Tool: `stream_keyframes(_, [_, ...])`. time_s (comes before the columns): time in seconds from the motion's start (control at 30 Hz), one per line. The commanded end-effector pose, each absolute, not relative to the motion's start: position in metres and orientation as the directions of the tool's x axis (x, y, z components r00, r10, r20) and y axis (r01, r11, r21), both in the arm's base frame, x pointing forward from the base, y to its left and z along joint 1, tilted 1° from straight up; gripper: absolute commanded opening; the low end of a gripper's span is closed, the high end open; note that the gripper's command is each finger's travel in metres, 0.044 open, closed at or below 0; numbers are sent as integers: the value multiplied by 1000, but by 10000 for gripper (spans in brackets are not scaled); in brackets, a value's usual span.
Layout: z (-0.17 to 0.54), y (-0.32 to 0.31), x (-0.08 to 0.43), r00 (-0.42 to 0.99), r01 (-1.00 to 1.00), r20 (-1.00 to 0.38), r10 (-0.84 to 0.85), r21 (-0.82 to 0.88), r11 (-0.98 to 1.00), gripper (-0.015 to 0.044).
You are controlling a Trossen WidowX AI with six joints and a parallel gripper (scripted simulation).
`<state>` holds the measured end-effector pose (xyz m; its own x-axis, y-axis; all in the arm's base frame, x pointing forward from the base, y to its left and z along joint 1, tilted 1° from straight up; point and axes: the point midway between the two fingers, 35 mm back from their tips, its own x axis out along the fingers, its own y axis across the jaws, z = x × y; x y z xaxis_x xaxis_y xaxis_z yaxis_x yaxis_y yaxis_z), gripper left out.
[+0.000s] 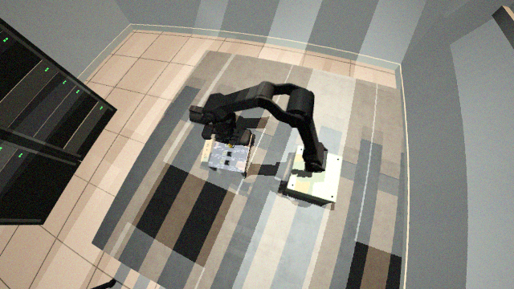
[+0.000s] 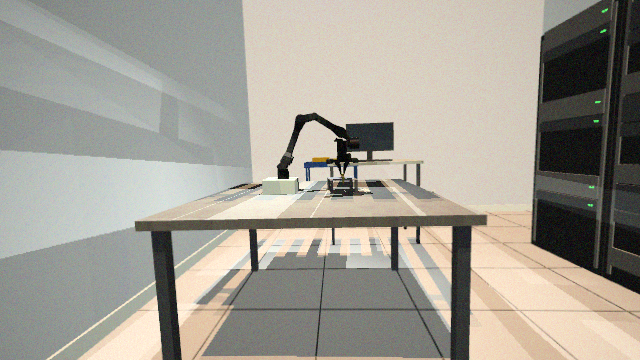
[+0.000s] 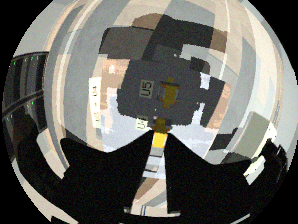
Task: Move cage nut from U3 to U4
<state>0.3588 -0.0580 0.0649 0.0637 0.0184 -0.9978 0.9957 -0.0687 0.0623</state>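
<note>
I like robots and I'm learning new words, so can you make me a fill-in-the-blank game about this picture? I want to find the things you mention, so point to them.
The black gripper (image 1: 230, 145) (image 2: 343, 175) (image 3: 158, 135) is shut on a yellow cage ____.
The label beside the other nut (image 3: 170, 94) says ____.
The little lights on the dark server racks (image 1: 24, 80) (image 2: 575, 75) (image 3: 30, 75) are ____.
Behind the robot's table (image 2: 310, 222), a dark ____ stands on another table (image 2: 410, 162).

Missing words: nut; U5; green; monitor.
</note>
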Motion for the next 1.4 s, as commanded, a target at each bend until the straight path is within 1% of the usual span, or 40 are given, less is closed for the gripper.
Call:
stream_keyframes(0.0, [65,-58,359,68,995,-998,15,66,-72,36])
stream_keyframes(1.37, [63,-59,357,119,990,-993,11,118,-72,36])
